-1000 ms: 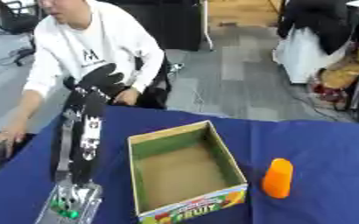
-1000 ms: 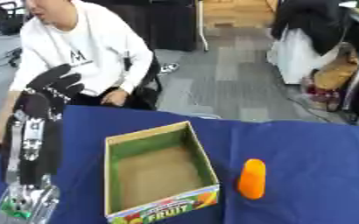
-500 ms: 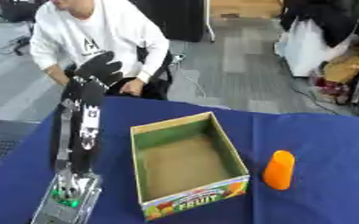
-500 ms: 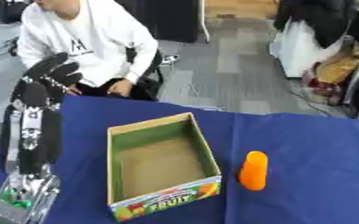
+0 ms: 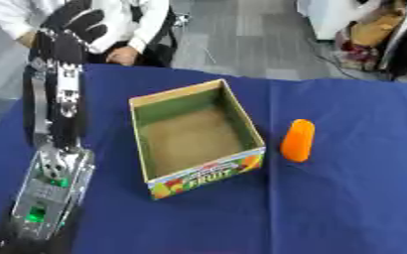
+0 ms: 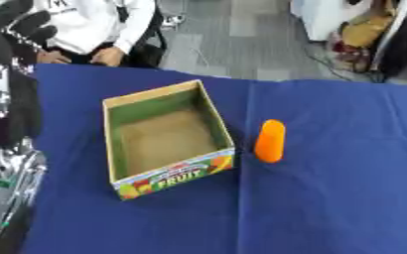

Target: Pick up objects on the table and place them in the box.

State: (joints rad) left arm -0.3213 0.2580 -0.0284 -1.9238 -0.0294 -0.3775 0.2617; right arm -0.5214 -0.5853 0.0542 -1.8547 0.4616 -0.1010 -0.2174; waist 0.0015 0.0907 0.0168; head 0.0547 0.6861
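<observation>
An open cardboard box (image 5: 198, 134) with green inner walls and a fruit print on its front stands on the blue table; nothing shows inside it. To its right an orange oblong object (image 5: 297, 140) lies on the cloth, a short gap from the box. My left arm rises along the left side, and my left hand (image 5: 78, 22) is held up above the table's far left edge, its black fingers spread and relaxed, holding nothing. The hand is well left of and beyond the box. My right hand shows in neither view.
The blue table (image 5: 346, 198) fills the lower part of the views. A person in white sits just beyond its far edge, a hand (image 5: 119, 55) resting near the table's rim. Bags and clutter (image 5: 372, 30) stand on the floor at the far right.
The whole picture has shifted upward, so the camera has tilted. My left arm holds about the same raised pose. The box and the orange object have not moved on the table.
</observation>
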